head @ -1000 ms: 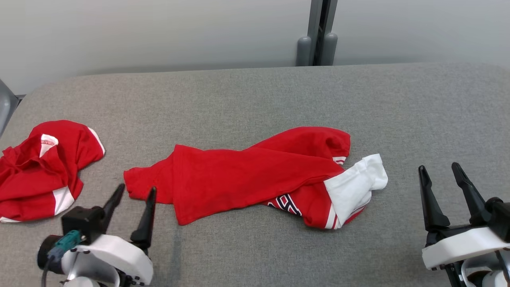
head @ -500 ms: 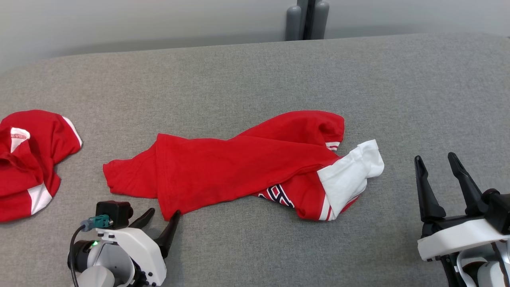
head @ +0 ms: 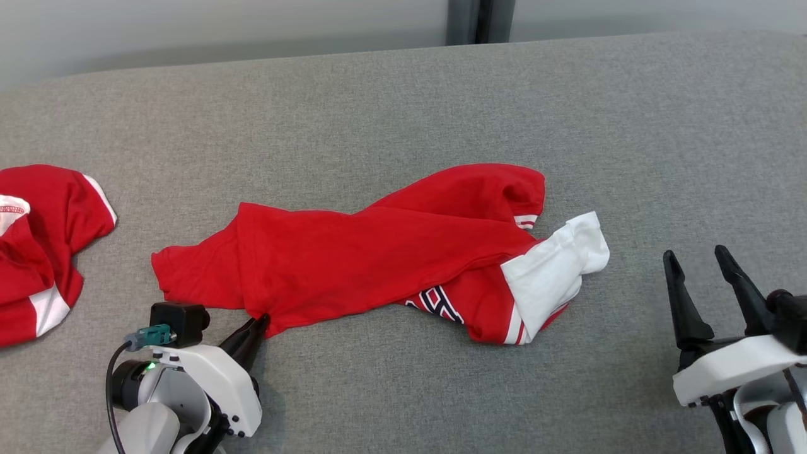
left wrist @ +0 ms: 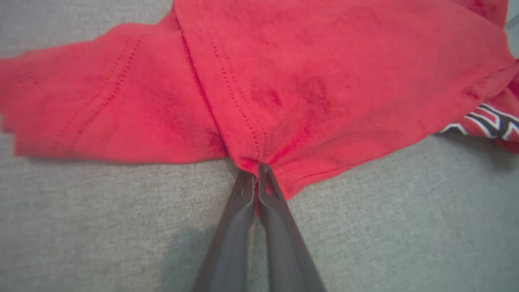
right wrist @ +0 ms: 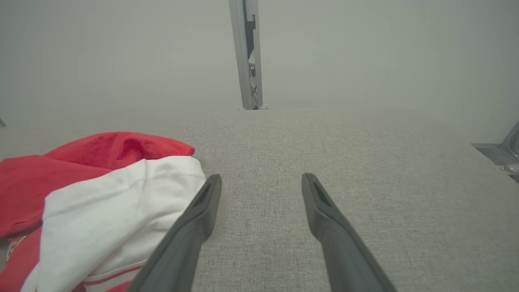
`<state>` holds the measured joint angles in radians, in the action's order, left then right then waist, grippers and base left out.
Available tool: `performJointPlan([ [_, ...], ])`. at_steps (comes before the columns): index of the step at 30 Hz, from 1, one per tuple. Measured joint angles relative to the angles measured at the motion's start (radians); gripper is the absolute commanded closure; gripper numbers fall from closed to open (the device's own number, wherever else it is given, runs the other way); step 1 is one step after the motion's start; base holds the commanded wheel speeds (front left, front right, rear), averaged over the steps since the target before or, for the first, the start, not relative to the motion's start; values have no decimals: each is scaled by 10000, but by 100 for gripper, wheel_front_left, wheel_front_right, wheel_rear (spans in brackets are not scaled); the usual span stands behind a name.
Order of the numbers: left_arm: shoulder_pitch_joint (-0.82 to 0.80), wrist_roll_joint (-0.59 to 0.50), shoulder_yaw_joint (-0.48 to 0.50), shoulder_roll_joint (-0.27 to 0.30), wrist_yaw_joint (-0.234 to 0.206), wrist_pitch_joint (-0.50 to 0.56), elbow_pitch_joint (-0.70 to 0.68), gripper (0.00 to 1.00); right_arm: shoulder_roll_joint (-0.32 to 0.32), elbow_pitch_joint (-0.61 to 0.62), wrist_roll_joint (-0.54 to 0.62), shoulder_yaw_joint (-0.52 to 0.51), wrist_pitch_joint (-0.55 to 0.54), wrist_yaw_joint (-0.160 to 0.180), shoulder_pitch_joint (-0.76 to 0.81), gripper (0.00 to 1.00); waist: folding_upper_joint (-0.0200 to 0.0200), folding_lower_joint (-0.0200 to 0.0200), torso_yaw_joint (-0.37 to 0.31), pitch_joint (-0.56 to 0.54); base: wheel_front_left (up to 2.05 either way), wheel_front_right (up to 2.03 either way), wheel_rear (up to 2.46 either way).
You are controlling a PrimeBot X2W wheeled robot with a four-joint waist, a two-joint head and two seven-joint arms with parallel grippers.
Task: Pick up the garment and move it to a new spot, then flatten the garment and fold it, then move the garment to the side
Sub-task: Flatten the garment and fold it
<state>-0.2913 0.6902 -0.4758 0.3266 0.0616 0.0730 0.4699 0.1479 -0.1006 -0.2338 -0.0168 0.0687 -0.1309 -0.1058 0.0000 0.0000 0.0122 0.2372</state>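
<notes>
The garment (head: 378, 255) is a red shirt with white sleeves, lying crumpled lengthwise across the grey surface. A white sleeve (head: 555, 274) sticks out at its right end. My left gripper (head: 260, 323) is shut on the garment's near hem corner; the left wrist view shows the red cloth (left wrist: 284, 93) bunching where the two fingers (left wrist: 256, 168) pinch it. My right gripper (head: 693, 261) stands open over bare fabric to the right of the sleeve, apart from it. In the right wrist view the white sleeve (right wrist: 117, 211) lies just left of that gripper (right wrist: 261, 180).
A second red and white garment (head: 38, 246) lies bunched at the left edge. The grey padded surface (head: 630, 126) runs back to a pale wall with a grey post (head: 479, 19). Bare fabric lies to the right and at the back.
My left gripper moved right to the garment's near hem and closed on it. The head camera tilted and turned, so the whole picture shifted. The right gripper stayed open.
</notes>
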Motion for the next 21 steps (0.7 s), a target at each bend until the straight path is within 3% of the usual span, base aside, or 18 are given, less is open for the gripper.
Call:
performJointPlan([
  [10,-154,-86,-155,81,-13,56,-464,100,1524,-1367,-1732,2334,-245,0,-1595,0,0,0,397,277,0,0,0],
  [19,-339,-134,-305,50,33,-44,-562,100,2449,-2464,-3777,4316,-456,0,-2808,0,0,0,695,514,0,0,0],
  [21,-357,-144,-324,48,38,-104,-558,100,2621,-2569,-4316,4688,-512,0,-2950,89,0,0,735,535,0,0,0],
])
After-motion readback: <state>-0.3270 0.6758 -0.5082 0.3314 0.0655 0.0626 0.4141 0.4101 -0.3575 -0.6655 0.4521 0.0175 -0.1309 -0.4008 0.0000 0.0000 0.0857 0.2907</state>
